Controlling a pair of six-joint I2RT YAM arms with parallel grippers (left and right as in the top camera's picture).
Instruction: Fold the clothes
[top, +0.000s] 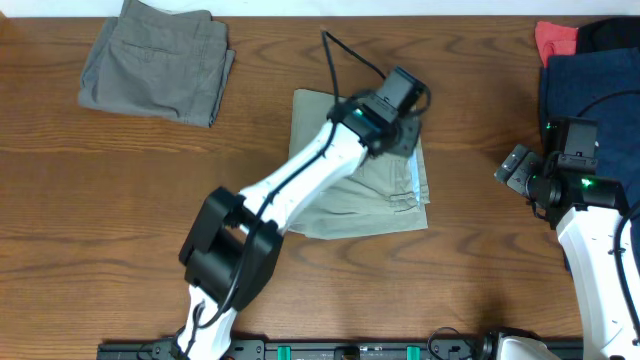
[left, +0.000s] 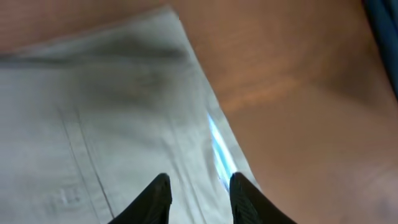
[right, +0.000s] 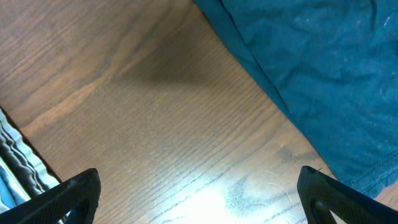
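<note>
Wooden table (top: 100, 200), overhead: we are looking down on brown boards that are carrying several garments.
Khaki shorts (top: 380, 200), overhead: they are lying folded near the middle of the table, slightly to the right.
Left pincer (top: 402, 120), overhead: it is hanging over the far right part of the khaki shorts.
Right pincer (top: 520, 170), overhead: it is hovering over bare wood at the right, just beside the navy garment (top: 590, 90).
Other cloth, overhead: grey-olive shorts (top: 155, 60) are lying at the far left, and a red cloth (top: 555, 40) is peeking out at the far right.
Left wrist view: we are seeing the left pincer (left: 199, 193) standing partly apart above the khaki shorts (left: 112, 112), with nothing pinched, near their right edge, where a pale blue lining (left: 217, 149) is showing.
Right wrist view: we are seeing the right pincer (right: 199, 193) gaping wide and empty over wood, with the navy garment (right: 323, 68) to the far right and the edge of the khaki shorts (right: 18, 162) at the left.
</note>
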